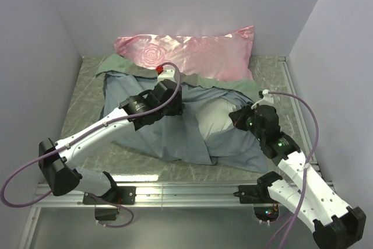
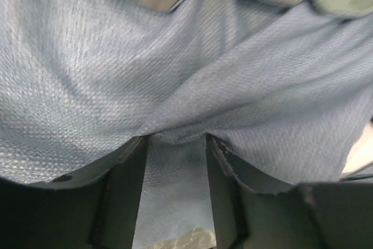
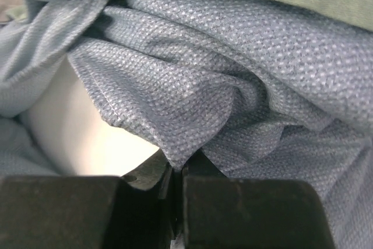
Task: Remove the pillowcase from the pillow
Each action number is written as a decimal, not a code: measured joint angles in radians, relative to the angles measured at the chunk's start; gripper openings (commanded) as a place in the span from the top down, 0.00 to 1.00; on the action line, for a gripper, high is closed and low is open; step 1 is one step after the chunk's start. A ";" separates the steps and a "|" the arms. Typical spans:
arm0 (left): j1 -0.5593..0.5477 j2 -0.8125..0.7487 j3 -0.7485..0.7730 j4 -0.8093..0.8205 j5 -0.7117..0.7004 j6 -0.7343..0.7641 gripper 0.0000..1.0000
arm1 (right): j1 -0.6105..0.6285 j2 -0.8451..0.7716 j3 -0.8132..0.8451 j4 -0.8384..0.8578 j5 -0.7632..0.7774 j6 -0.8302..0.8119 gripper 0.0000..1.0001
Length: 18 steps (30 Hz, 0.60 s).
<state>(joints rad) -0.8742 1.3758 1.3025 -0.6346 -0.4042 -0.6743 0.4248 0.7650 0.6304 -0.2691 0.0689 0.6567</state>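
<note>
The pillowcase (image 1: pixel 169 138) lies spread across the middle of the table, grey-blue inside showing, with a green strip of its outside along the back. The off-white pillow (image 1: pixel 217 119) bulges out of it at centre right. My left gripper (image 1: pixel 176 107) sits over the cloth's back part. In the left wrist view its fingers (image 2: pixel 125 190) stand apart, and the pillowcase (image 2: pixel 116 74) drapes over their tips and hangs between them. My right gripper (image 1: pixel 242 118) is at the pillow's right side. In the right wrist view it (image 3: pixel 178 167) is shut on a fold of pillowcase (image 3: pixel 233 62) beside the bare pillow (image 3: pixel 76 126).
A shiny pink rose-patterned pillow (image 1: pixel 192 51) leans on the back wall, touching the pillowcase's green edge. White walls close in the left, right and back. A marbled mat (image 1: pixel 87 97) covers the table, and a metal rail (image 1: pixel 175 190) runs along the front by the arm bases.
</note>
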 measured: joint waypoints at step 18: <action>-0.266 0.048 0.444 -0.147 -0.037 0.085 0.29 | 0.005 -0.075 0.097 -0.144 -0.042 -0.002 1.00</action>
<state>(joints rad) -1.1400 1.4242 1.7470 -0.7815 -0.4408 -0.5892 0.4297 0.6899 0.7269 -0.4129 0.0269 0.6552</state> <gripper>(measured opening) 0.703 0.028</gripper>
